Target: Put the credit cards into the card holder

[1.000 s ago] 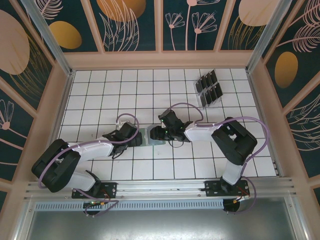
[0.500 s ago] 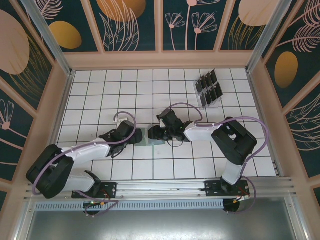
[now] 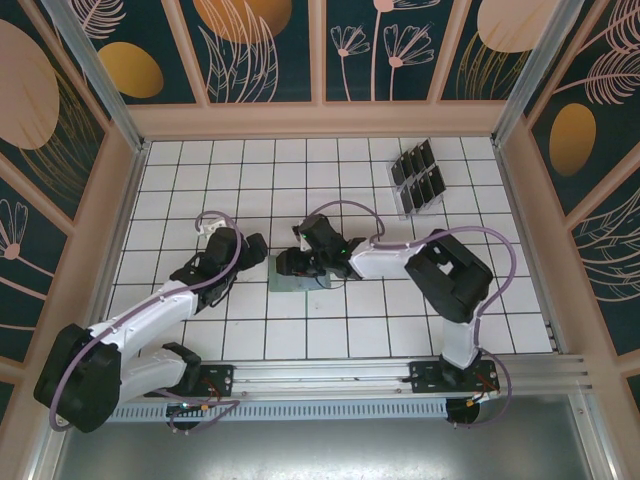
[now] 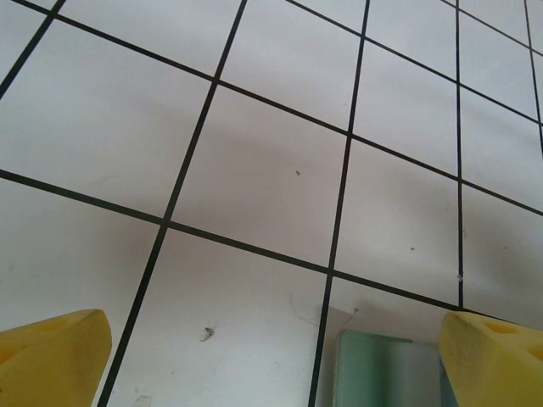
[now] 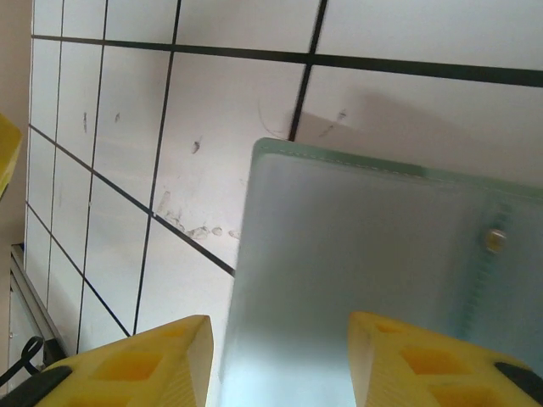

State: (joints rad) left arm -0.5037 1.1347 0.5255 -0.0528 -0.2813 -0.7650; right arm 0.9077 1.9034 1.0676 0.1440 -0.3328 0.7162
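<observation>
The right pincer (image 5: 280, 360) is a bit apart over the green card holder (image 5: 365, 246) in the middle. The left pincer (image 4: 273, 356) is wide apart.

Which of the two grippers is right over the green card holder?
The right gripper: the card holder has its edge between the jaws, while the left gripper faces mostly bare tile.

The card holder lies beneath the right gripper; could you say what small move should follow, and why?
Probably press the right gripper onto the card holder: its open fingers straddle the edge, the left gripper is open, and the credit cards sit in the rack.
</observation>
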